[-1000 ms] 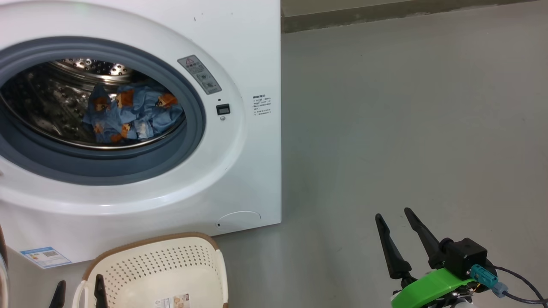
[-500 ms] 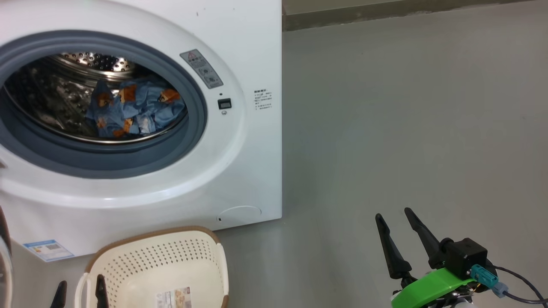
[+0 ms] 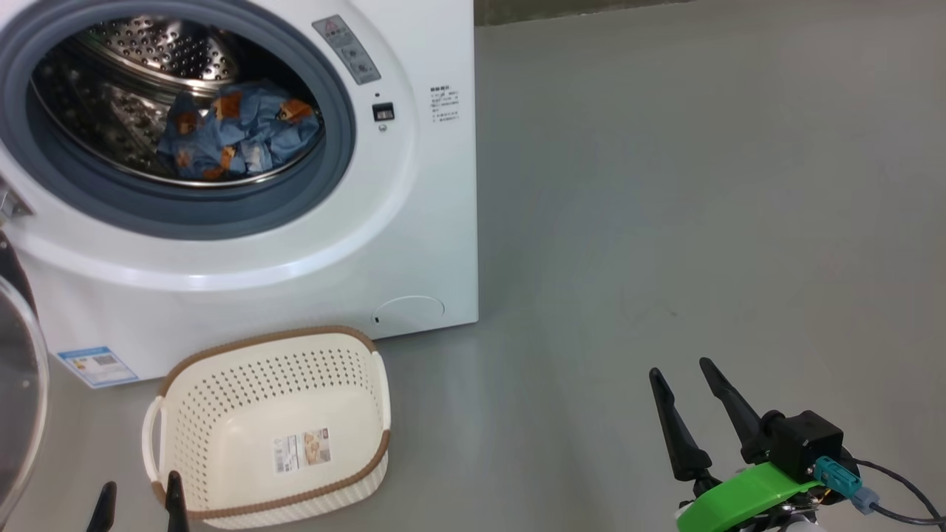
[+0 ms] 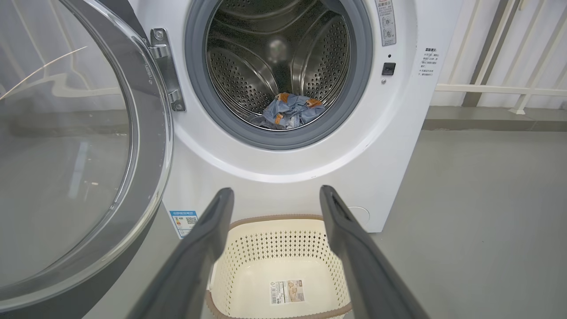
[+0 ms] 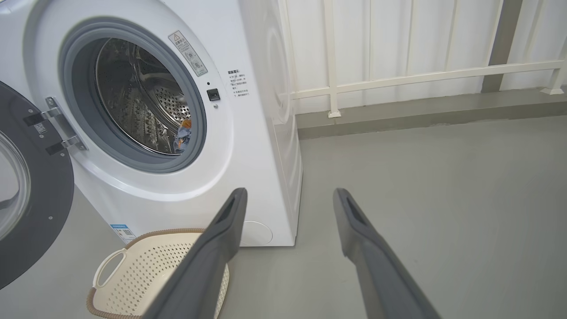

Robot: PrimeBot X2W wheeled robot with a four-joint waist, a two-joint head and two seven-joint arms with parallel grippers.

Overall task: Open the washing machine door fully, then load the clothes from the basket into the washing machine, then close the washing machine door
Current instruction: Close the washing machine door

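The washing machine (image 3: 414, 222) stands at the upper left, and its door (image 4: 88, 155) is swung wide open to the left. Blue clothes (image 3: 236, 129) with orange-brown figures lie in the steel drum, also seen as clothes (image 4: 290, 110) in the left wrist view. On the floor in front of the machine sits the cream basket (image 3: 222, 391), holding nothing but the label on its bottom. My left gripper (image 3: 140, 502) hovers open at the basket's near left corner. My right gripper (image 3: 680, 368) is open over bare floor, well to the right of the basket.
Grey floor (image 3: 702, 185) stretches free to the right of the machine. A low kerb and a white railing (image 5: 398, 77) against a white wall run behind it. The open door (image 5: 40, 212) takes up the space left of the basket (image 5: 146, 266).
I have rolled back from the machine, so it sits higher in the picture and the whole basket now shows. Both grippers stay open, and nothing in the scene has shifted.
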